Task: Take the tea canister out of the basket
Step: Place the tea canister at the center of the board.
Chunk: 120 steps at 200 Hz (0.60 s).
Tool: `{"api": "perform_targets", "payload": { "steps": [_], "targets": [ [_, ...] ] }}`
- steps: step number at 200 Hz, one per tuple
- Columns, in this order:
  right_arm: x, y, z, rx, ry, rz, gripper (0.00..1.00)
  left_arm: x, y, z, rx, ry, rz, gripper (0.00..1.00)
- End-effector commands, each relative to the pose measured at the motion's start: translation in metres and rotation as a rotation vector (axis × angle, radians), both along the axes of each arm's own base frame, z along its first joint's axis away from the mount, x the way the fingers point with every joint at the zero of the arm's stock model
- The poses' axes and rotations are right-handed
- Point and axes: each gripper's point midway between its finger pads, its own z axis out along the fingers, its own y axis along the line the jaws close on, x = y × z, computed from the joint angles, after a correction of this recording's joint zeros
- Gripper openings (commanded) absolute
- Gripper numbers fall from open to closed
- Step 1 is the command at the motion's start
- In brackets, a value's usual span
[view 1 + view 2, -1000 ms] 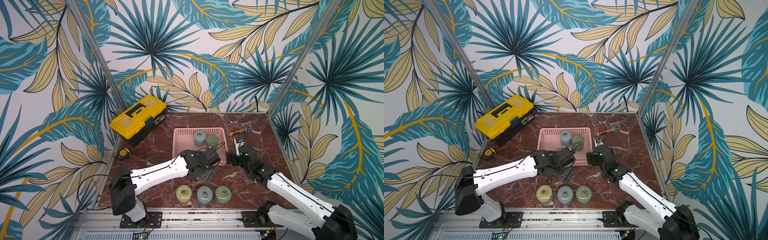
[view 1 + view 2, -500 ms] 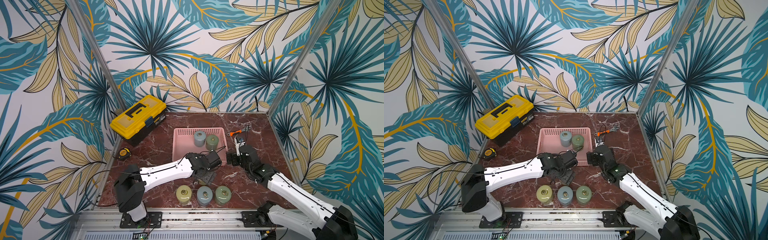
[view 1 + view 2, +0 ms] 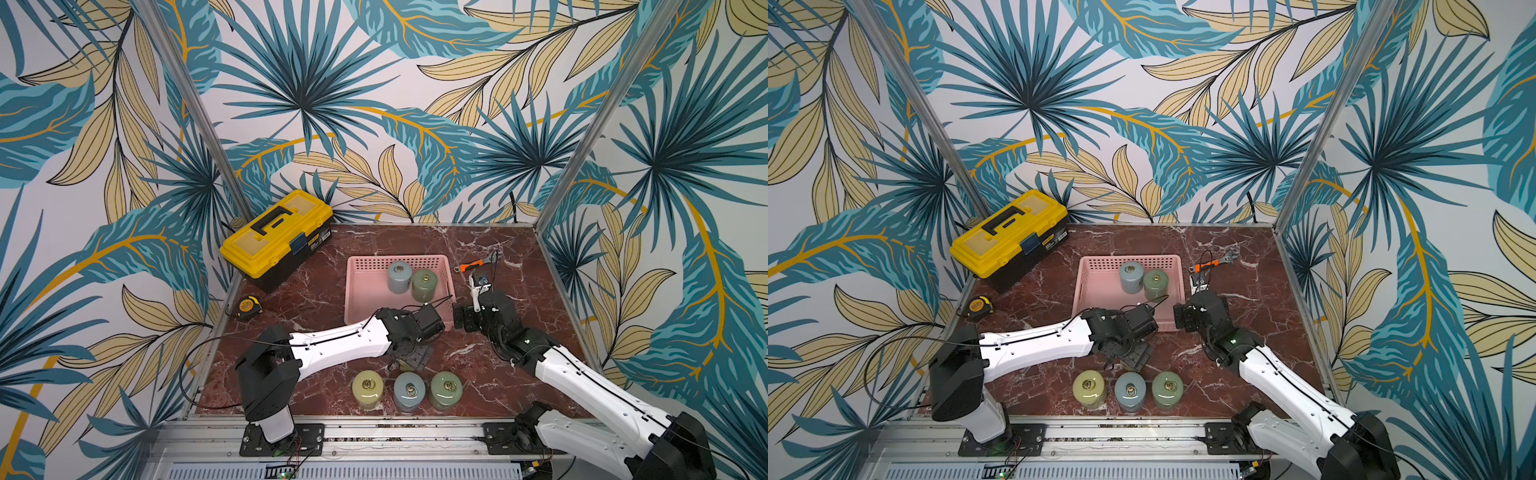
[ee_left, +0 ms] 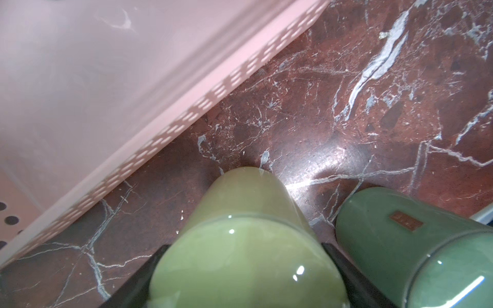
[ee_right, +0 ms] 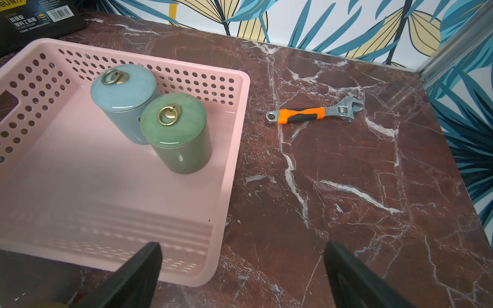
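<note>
Two tea canisters stand upright in the pink basket (image 3: 361, 297), a blue-grey one (image 3: 400, 276) and a green one (image 3: 424, 284). My right gripper (image 5: 242, 248) hangs open and empty over the basket's near right corner (image 5: 213, 272). In the left wrist view a yellow-green canister (image 4: 240, 253) stands on the marble outside the basket wall (image 4: 160, 128). It fills the gap between my left gripper's (image 4: 244, 248) fingers, which are shut on it at the lid. A darker green canister (image 4: 400, 253) stands beside it. In both top views the left wrist (image 3: 399, 332) hangs just behind the front row.
Three canisters (image 3: 409, 390) stand in a row near the table's front edge. A yellow-and-black toolbox (image 3: 276, 237) sits at the back left, with a tape measure (image 3: 247, 307) in front of it. An orange-handled wrench (image 3: 473, 264) lies right of the basket.
The left arm's shoulder and elbow have swung a little to the right, while its gripper has hardly shifted. The canisters, the basket and the right arm have stayed put.
</note>
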Motion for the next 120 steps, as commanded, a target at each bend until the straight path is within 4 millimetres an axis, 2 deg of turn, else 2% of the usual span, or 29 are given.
{"api": "perform_targets", "payload": {
  "steps": [1,120],
  "targets": [
    [-0.001,-0.004,-0.001,0.008,-0.013,-0.022,0.99,0.003,-0.006,0.000,-0.032,-0.023,0.010,0.44],
    [-0.001,-0.004,-0.001,0.011,-0.015,-0.022,0.99,-0.001,-0.004,-0.016,-0.027,0.003,0.022,0.44]
  ]
}}
